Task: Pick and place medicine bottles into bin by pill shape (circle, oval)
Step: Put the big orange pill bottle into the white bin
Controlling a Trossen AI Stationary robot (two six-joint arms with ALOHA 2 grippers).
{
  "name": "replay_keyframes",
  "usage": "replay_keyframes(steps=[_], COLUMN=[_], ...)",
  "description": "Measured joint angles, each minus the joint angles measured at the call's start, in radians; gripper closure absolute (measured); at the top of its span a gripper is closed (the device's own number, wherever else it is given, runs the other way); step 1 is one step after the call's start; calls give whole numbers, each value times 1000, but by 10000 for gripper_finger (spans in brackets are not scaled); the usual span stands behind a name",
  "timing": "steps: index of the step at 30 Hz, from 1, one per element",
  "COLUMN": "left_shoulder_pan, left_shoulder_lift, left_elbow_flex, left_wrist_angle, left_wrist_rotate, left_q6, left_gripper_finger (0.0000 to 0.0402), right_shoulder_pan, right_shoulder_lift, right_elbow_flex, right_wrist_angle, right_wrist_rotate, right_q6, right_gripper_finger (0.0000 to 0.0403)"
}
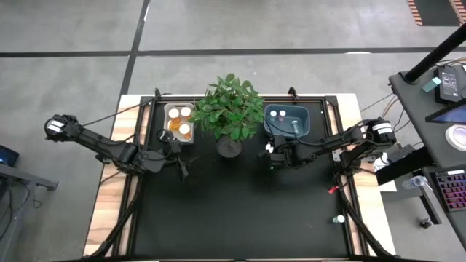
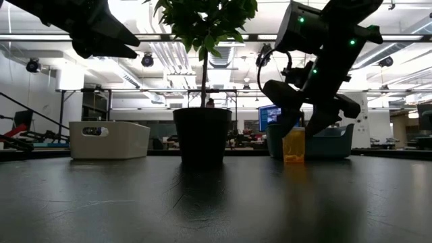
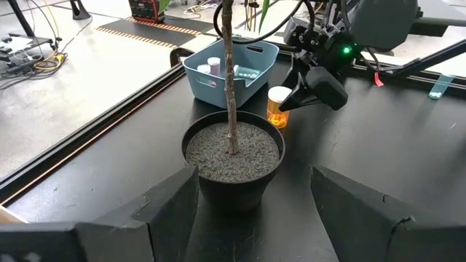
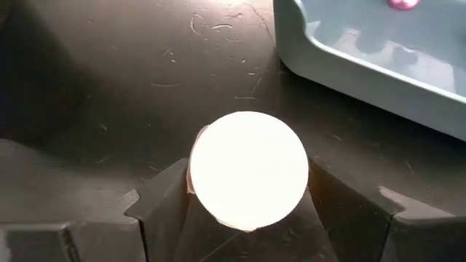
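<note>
My right end effector (image 4: pixel 247 191) sits low over the bench (image 1: pixel 240 211), just in front of the blue bin (image 1: pixel 291 120), and the amber bottle (image 2: pixel 293 145) stands upright on the bench right between its two fingers (image 4: pixel 164 196). In my right wrist view the bottle's white cap (image 4: pixel 249 169) fills the gap, with one finger flanking it on each side; the fingers stand wide, and they look to be at the cap's edges, though I cannot tell whether they press it or only bracket it. The bottle's long axis runs straight up, so my approach from above lines up with it, and the fingers cross it at right angles. The bottle's base is on the bench, not lifted, as the low view shows. From here the blue bin lies just beyond the bottle, its near wall close by, and it already holds a few bottles. So I judge the coming move to be short: close firmly, lift clear of the wall and carry forward over the rim. My left end effector (image 1: pixel 177 151) waits with its fingers apart on the other side of the plant (image 1: pixel 231 109), near the white bin (image 1: pixel 180 122), which holds amber bottles; it is well away from this bottle, with the plant's pot (image 3: pixel 233 156) in between, so the right arm is plainly the nearer one
</note>
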Motion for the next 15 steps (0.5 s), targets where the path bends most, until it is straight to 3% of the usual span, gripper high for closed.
replay_keyframes(steps=[5,15], left_shoulder_pan=[0,0], left_shoulder_lift=[0,0], left_elbow_flex=[0,0], left_wrist_angle=[0,0], left_wrist_rotate=[0,0], left_q6=[1,3], left_gripper_finger=[155,155], right_shoulder_pan=[0,0], right_shoulder_lift=[0,0], right_elbow_flex=[0,0], right_wrist_angle=[3,3], right_wrist_rotate=[0,0], right_q6=[-4,-7], right_gripper_finger=[144,191])
